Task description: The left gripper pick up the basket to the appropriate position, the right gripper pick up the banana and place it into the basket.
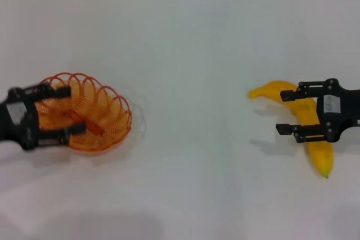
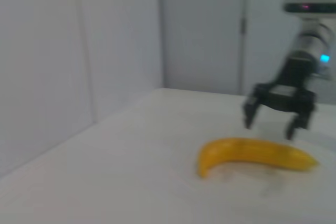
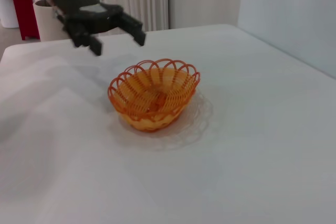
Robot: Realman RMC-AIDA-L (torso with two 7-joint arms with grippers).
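Nothing of the task looks done yet, judging by how things lie. Left gripper (image 1: 63, 109) hangs with its fingers spread wide over the near edge of the basket (image 1: 93, 113); in the right wrist view that same claw (image 3: 116, 36) is plainly above and behind the basket (image 3: 153, 94), apart from the wire rim, gripping nothing. The basket sits flat on the white table (image 1: 191, 71) with nothing inside it, its far rim reaching out beyond the fingertips.

Right gripper (image 1: 288, 112) is likewise wide apart and carrying nothing. It hangs over the banana (image 1: 306, 125) crosswise near the middle of the fruit, which runs beneath both fingers, with the stem end sticking out past one finger and the dark tip past the other. Seen from the left wrist view, the claw (image 2: 271, 120) floats just above the banana (image 2: 257, 155), and whether the fingertips touch the peel I cannot tell.

Both arms seem poised at the reaching stage. Left to do, by my reading: close on the basket rim, carry it to a suitable spot, then pinch the banana, lift it across and set it in the basket
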